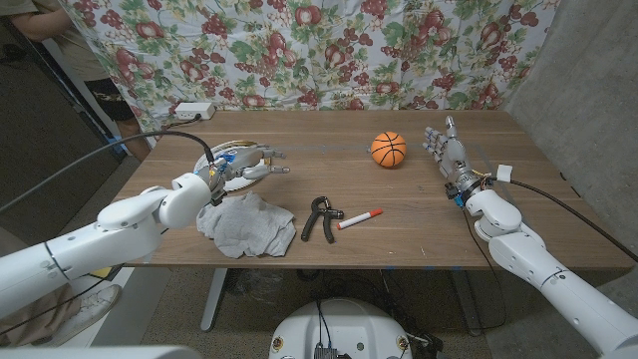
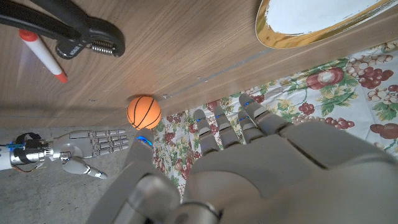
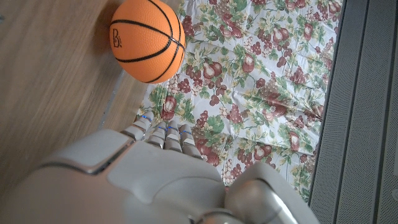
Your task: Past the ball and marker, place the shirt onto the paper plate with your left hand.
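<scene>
Left hand (image 1: 257,166) hovers over the white paper plate (image 1: 221,179) with fingers spread, holding nothing. The crumpled grey-white shirt (image 1: 247,224) lies on the wooden table (image 1: 329,130) just in front of the plate, near the front edge, not on it. Right of it: black hand-grip exerciser (image 1: 321,217), then a white marker with a red cap (image 1: 360,218); its print is too small to read. The orange mini basketball (image 1: 389,150) carries a small black logo, illegible. Right hand (image 1: 445,148) hovers on edge above the table beside the ball, fingers extended, empty. The plate is partly hidden under the left hand. Floral cloth (image 1: 329,50) hangs behind.
</scene>
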`<state>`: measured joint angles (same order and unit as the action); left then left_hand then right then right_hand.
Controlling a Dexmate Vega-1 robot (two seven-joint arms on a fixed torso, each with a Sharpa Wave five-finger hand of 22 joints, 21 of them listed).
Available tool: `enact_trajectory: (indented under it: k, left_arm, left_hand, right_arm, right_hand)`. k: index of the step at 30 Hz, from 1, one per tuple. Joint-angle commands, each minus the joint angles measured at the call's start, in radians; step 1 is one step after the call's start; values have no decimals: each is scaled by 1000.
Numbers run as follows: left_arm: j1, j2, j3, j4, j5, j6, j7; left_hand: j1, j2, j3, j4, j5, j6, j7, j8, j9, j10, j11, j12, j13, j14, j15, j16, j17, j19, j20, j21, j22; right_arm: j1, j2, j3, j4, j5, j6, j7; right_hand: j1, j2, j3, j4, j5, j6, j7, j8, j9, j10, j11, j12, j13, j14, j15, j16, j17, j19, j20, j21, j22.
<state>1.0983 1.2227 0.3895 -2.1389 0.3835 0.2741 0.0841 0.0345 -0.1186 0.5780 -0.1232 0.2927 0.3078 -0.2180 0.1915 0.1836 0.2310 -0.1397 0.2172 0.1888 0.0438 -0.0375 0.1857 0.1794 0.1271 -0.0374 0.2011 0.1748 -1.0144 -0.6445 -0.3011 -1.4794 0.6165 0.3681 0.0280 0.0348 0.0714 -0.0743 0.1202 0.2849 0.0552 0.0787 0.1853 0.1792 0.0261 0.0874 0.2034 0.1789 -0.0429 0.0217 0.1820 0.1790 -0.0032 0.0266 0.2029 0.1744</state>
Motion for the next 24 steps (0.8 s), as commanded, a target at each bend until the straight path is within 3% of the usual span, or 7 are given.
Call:
enact_trajectory:
  k: [1,20,24]
  left_arm:
    - [3,7,-7,18,88,-38,-1]
    - [33,10,-23,25,151,-76,-10]
    - [42,14,-30,18,156,-73,-20]
  left_hand:
    - [-9,-1,-3,1,11,-6,-1,0,6,-5,-3,-3,2,3,-166,4,3,10,-107,6,2]
    - [-7,-5,-6,-1,29,-3,-2,3,7,-1,-12,-2,2,9,-174,4,3,26,-110,8,1]
    - [7,-5,-2,-9,46,-7,-2,4,7,-4,-14,-5,2,10,-172,3,2,37,-83,8,0]
  right_arm:
    - [0,-4,-2,-8,-9,0,-1]
    - [-21,-10,9,-25,-11,0,-23]
    - [-24,-9,9,-22,-12,5,-23]
  right_hand:
    - [-6,9,-4,1,6,6,6,4,5,3,5,5,5,-3,-3,3,2,3,1,-5,6]
    - [-5,10,-5,1,7,6,5,4,5,2,3,5,5,-3,-4,3,2,3,0,-5,6]
    - [-5,10,-5,1,8,6,6,5,5,2,4,5,5,-3,-4,3,2,3,0,-5,6]
